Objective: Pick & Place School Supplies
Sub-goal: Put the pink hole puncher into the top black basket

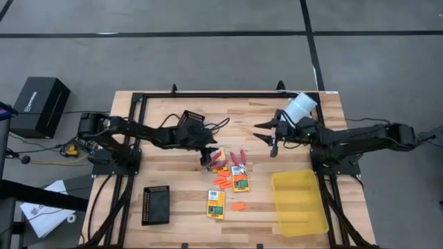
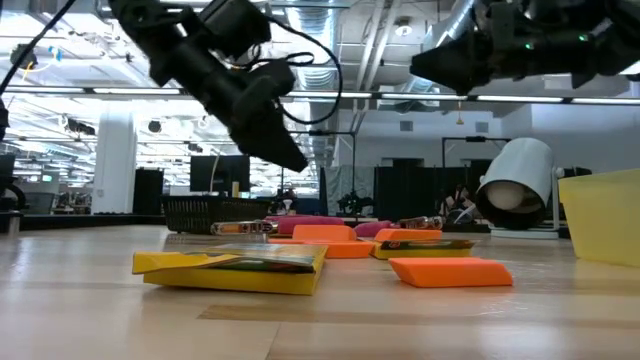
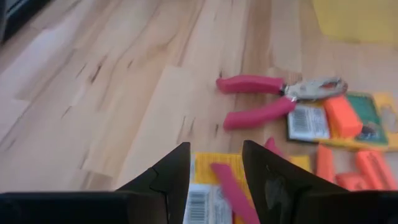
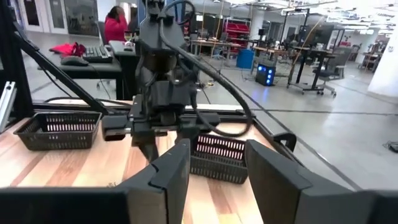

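My left gripper hangs open, pointing down, above a pink-handled tool that lies on a yellow crayon box; its fingers are still well above the handle. A second pink-handled tool lies beyond it, its handles over the wood and its metal jaws on another crayon box. That box also carries one orange stubby piece. A third box and more orange pieces lie nearer the table's front. My right gripper is open, raised above the table's far middle.
The translucent yellow bin stands at the near right. One black mesh tray sits at the near left, another behind the left arm. A white lamp stands at the far right. A person shows in the room behind.
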